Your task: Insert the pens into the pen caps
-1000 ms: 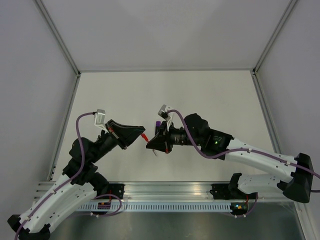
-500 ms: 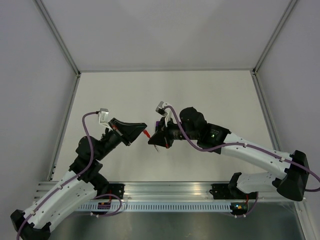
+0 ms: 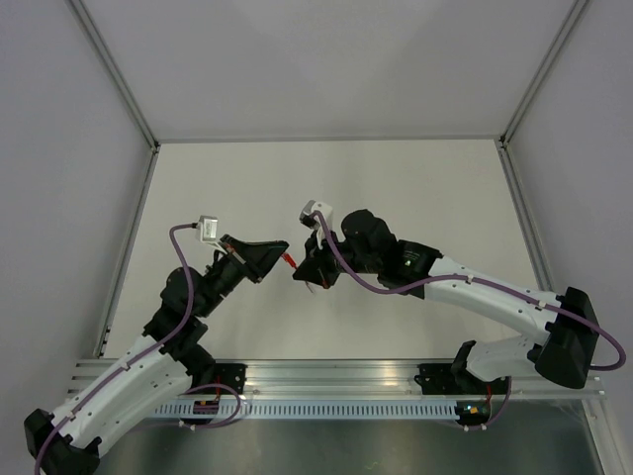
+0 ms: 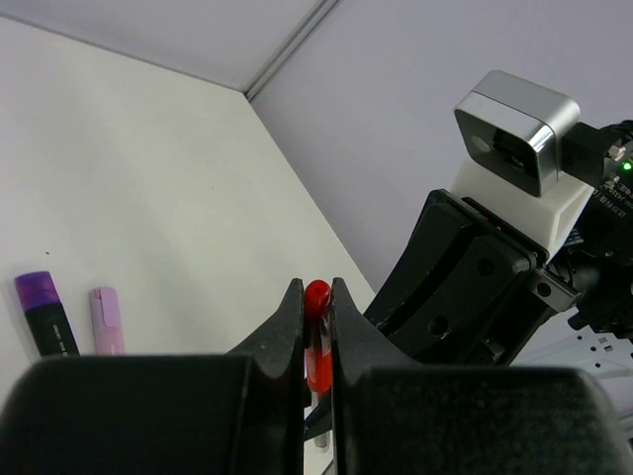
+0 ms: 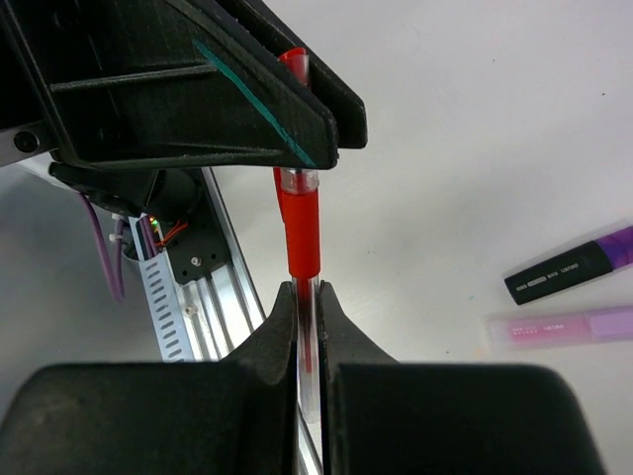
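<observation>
Left gripper [image 4: 316, 295] pinches the red cap [image 4: 316, 346], right gripper [image 5: 307, 297] the thin red pen [image 5: 309, 312]; capping looks underway, needing a straight seating push.

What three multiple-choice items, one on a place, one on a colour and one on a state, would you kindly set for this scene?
1. Where do the pale pink marker and the dark piece with the purple end lie?
A. On the table, side by side
B. In the right gripper
C. On the metal rail by the arm bases

2. What colour is the cap that the left gripper holds?
A. Blue
B. Green
C. Red

3. How does the right gripper stand?
A. Wide open and holding nothing
B. Shut on the thin pen
C. Shut on the pink marker

Answers:
1. A: the pale pink marker and the dark piece with the purple end lie on the table.
2. C: the left gripper clamps a red cap.
3. B: the right gripper pinches the thin pen.
</observation>
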You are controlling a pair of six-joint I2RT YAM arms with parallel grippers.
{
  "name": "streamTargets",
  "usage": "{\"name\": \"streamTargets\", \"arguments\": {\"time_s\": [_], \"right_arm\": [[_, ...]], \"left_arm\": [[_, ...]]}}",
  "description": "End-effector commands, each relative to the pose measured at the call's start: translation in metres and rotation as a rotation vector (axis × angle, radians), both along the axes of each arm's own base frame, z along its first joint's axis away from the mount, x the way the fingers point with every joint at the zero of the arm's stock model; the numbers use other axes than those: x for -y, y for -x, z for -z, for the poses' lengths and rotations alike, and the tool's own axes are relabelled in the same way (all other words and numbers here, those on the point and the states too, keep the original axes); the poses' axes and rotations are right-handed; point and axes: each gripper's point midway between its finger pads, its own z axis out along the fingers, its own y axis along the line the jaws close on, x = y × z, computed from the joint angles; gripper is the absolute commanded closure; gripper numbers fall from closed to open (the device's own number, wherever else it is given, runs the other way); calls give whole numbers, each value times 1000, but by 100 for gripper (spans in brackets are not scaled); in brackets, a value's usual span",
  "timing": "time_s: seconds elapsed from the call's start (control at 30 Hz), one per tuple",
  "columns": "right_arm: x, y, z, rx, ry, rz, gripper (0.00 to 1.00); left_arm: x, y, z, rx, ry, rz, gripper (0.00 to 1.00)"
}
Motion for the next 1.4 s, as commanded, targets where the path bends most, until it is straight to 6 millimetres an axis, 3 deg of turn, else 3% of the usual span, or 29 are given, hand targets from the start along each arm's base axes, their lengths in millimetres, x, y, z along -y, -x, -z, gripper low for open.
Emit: {"name": "streamTargets", "arguments": {"time_s": [0.0,0.1,0.2,0.33,0.4,0.43,0.5,0.53,0.63,0.73,0.87,1.03,1.13,1.23,1.37], "right_arm": [[1,-71,-137,354,-375,241,100],[5,-76,-124,357,-330,270,100],[2,-79,-102,326,-271,272,100],[-4,-79,-69,284,-196,240,100],[-8,-70,-59,255,-170,183,100],[-10,-67,-54,241,-162,162,100],[-11,-57,-41,214,-141,116,100],[-8,-53,-32,206,-125,109,100],[-1,-54,-24,211,-107,128,100],[3,-50,-16,198,-91,125,100],[5,-47,-9,161,-90,141,100],[19,-49,1,68,-81,245,100],[45,-59,28,-17,-10,421,100],[74,-65,68,-95,63,607,100],[111,-73,116,-142,182,791,100]], "left_arm": [[31,48,78,-282,-109,280,98],[22,41,86,-325,-128,205,98],[17,39,82,-325,-116,173,98],[22,40,59,-278,-117,208,98],[21,40,37,-240,-105,205,98],[18,38,34,-232,-119,186,93],[12,37,8,-193,-111,157,81],[7,36,-5,-171,-124,138,68],[3,38,-17,-144,-145,127,45],[0,41,-36,-111,-131,127,37],[-4,39,-42,-118,-160,109,32],[-19,30,-35,-125,-241,18,28],[-33,18,-23,-153,-316,-77,22],[-37,4,-1,-189,-390,-132,9],[-31,-12,27,-233,-458,-158,3]]}}
